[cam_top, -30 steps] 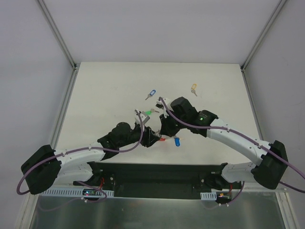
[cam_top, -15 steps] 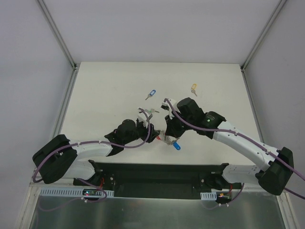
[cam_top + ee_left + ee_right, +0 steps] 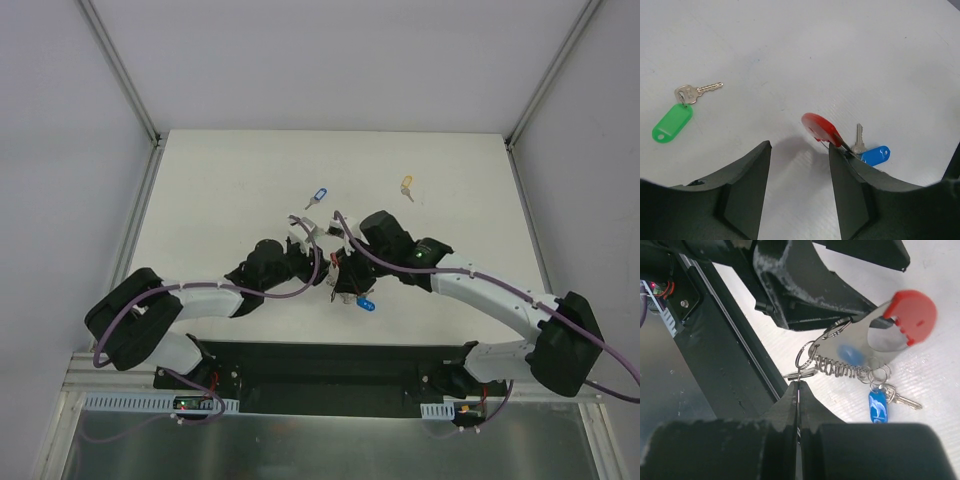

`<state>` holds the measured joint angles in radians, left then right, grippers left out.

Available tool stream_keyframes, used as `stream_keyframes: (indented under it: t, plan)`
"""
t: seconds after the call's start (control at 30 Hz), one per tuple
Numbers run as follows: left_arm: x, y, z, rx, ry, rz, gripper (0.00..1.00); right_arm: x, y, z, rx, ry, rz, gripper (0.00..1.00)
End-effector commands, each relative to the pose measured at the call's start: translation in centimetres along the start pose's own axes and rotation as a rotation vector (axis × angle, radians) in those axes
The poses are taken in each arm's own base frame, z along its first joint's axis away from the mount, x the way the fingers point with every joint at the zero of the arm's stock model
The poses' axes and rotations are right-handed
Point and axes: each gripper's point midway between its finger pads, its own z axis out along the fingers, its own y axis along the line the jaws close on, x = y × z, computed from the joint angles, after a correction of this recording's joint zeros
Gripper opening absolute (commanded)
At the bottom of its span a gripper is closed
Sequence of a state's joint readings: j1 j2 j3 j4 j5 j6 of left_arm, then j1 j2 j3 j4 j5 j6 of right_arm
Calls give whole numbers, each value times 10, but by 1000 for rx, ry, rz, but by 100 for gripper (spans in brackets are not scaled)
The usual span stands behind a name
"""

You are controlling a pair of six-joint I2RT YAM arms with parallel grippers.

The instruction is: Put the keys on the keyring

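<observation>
Pinching a thin wire loop (image 3: 796,359), right gripper (image 3: 798,386) is clamped; left gripper (image 3: 799,148) gapes beside glossy red keyring (image 3: 817,126)

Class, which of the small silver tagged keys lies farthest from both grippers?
The silver key with the yellow oblong tag, lying alone toward the far right; every other sits nearer.

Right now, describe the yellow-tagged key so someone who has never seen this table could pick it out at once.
On the white table, look at the far half, where two loose keys lie well apart from each other. The one you want is on the right, the yellow-tagged key. It carries the only yellow tag in sight, while its neighbour to the left is a blue-tagged key.
</observation>
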<state>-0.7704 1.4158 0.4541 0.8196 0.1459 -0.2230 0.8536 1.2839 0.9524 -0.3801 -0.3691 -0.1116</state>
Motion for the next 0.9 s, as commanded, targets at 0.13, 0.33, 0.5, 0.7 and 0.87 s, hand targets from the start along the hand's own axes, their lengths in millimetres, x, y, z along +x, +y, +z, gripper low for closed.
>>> stream_keyframes:
  t: [0.13,0.33,0.5,0.7,0.87]
  plan:
    - [4,5,-27,-8,-81,18,55,-22,9,27,-73,-55,20,1]
    - [31,26,-65,-148,-72,-80,59,-33,11,52,-119,-45,34,1]
    - [32,55,-102,-358,-68,-133,60,-37,19,69,-158,-12,34,1]
    - [19,30,-120,-241,-103,-139,56,-39,27,78,-193,18,35,1]
    - [33,8,-114,-114,-14,-112,54,-32,24,88,-183,73,40,1]
